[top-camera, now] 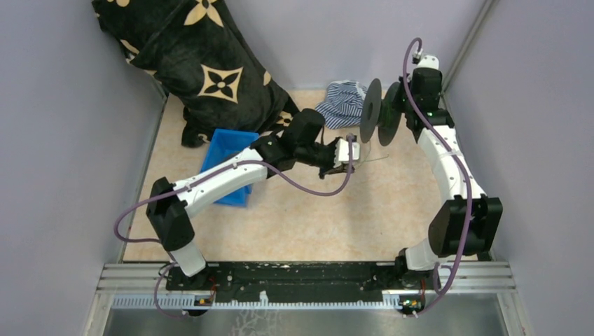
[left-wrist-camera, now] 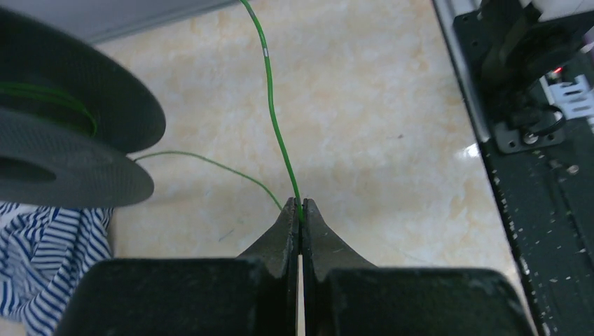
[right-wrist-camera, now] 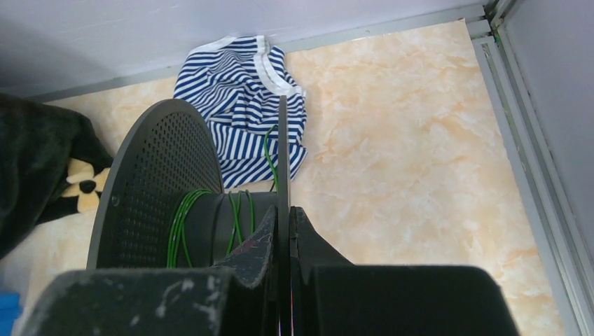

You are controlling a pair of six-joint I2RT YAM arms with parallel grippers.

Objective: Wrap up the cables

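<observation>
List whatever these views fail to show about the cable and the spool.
Left wrist view: the green cable, pinched in the left gripper, runs off the top edge, so its far end is cut off.
Right wrist view: the right gripper, clamped on a flange of the spool, hides part of the core, so the turns cannot be counted.
Top view: the cable is too thin to trace.

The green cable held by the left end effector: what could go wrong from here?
The cable is pinched only at the very tips of the left end effector; a pull may slip it out. The slack strand toward the spool may wind unevenly or slip off the flange.
</observation>
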